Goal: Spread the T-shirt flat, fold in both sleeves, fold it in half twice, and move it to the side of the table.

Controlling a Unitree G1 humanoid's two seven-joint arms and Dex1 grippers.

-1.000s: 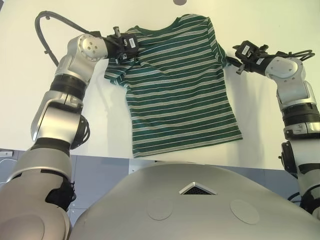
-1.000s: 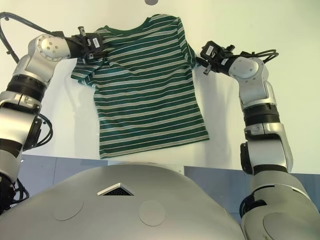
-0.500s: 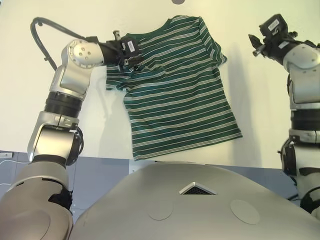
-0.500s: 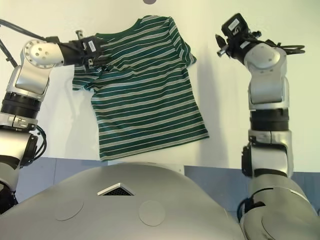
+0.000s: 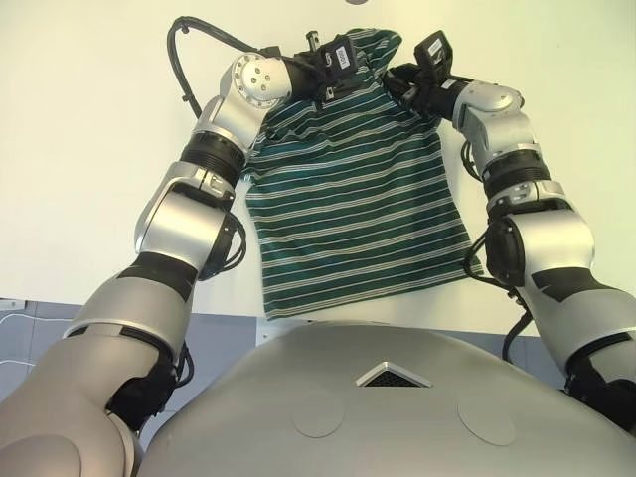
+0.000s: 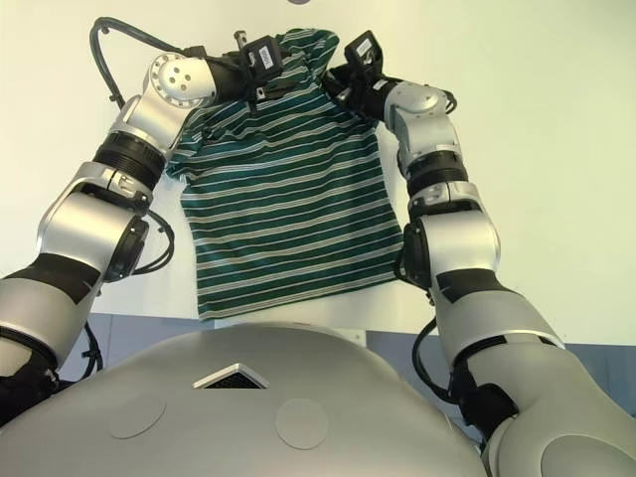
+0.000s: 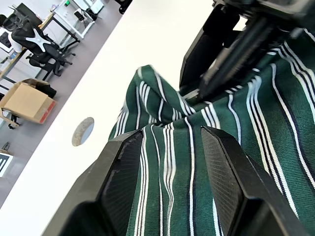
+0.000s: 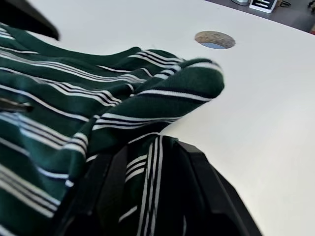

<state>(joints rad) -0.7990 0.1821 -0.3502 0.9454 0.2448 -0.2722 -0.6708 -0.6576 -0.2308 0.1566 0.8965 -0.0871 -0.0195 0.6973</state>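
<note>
Your T-shirt (image 5: 350, 204) lies mid-desk (image 5: 79, 119), hem nearest you and collar far. Its long axis runs away from you, leaning slightly left, and the top is bunched inward. Your right tool (image 8: 150, 150) pinches a striped fold by the collar. The left tool (image 7: 172, 136) is at the cloth beside it, raised above the desk, and I cannot tell its grip. Lay each sleeve down low and flat, with creases parallel to that axis, before releasing.

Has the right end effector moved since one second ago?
Yes. The right end effector moved toward the robot's left, nearer the round table hole, onto the top of the T-shirt.
</note>
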